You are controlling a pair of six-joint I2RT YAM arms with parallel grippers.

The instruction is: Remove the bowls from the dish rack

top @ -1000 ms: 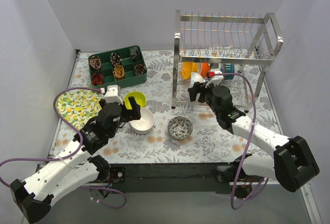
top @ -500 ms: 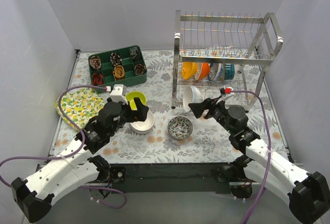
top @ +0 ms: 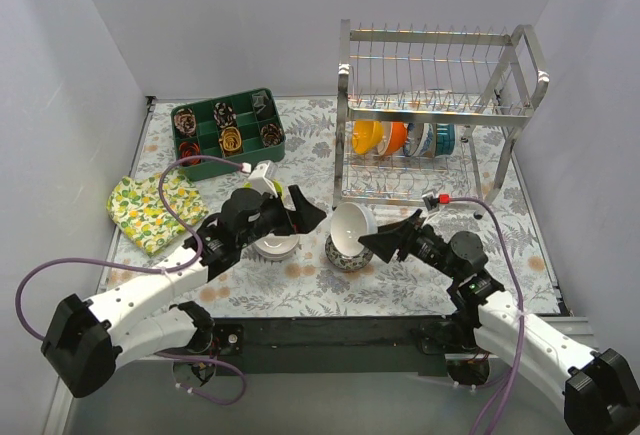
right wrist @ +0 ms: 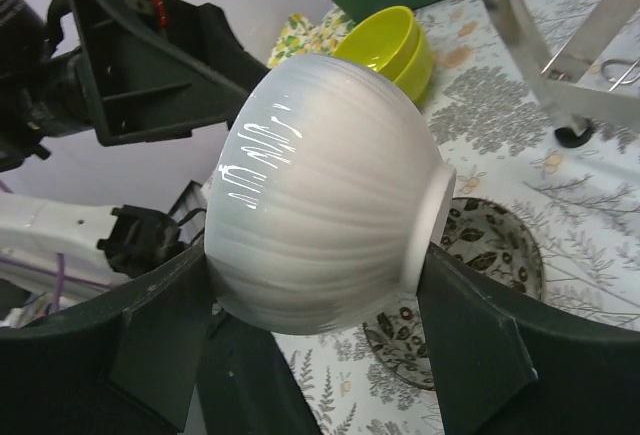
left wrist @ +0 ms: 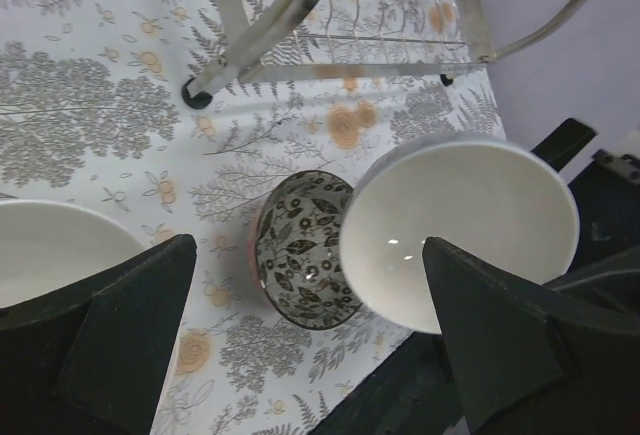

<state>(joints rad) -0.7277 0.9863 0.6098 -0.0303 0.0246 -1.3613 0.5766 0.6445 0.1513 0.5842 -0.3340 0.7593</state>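
Ok, right gripper [top: 374, 239] was clamped on a white bowl [top: 349, 225], one finger on each side of its ribbed wall; bowl was off the table, tipped on its side, in front of the dish rack [top: 440, 107] and clear of it; left gripper [top: 303, 217] stood wide open, holding nothing, its fingers pointed at that bowl; top view put the held bowl over a dark floral bowl [top: 347, 259] on the table and hid most of it; left wrist view showed most of the floral bowl, upright, with the held bowl's glossy inside facing the camera just beside it; right wrist view showed only the held bowl's outside and foot ring, the floral bowl underneath; it also showed two lime-green bowls [right wrist: 388, 43] nested on the table, which the top view mostly hid behind the left arm; another white bowl [top: 274, 246] sat on the table below the left wrist, only its edge visible in the left wrist view; only the top view showed the rack's lower tier, with an orange-yellow bowl [top: 367, 136], an orange one and blue-patterned bowls [top: 442, 138] standing on edge; upper tier bare prongs; green compartment tray [top: 262, 105] and yellow patterned cloth [top: 148, 211] lay to the left.
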